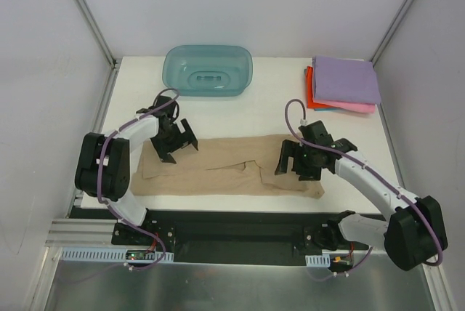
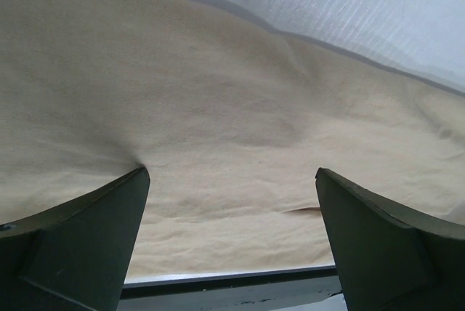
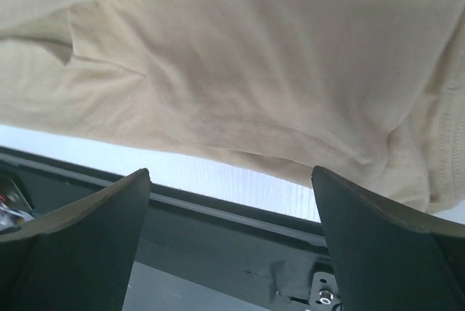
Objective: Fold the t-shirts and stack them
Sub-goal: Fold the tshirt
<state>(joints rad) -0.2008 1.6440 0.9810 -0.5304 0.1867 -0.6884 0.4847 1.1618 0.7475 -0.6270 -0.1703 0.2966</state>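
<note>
The tan t-shirt (image 1: 218, 173) lies along the near edge of the counter (image 1: 269, 115); the left tool (image 1: 173, 144) and the right tool (image 1: 290, 162) stand spread over it.

White table (image 1: 272, 111) — pale grey walls (image 1: 240, 2), aluminium corner posts (image 1: 87, 14), even light

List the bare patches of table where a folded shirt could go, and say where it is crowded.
Bare table: between teal tub and folded stack; left of the tub; the strip between tub and tan t-shirt. Crowded: the front, tan t-shirt under left tool and right tool, both open.
</note>
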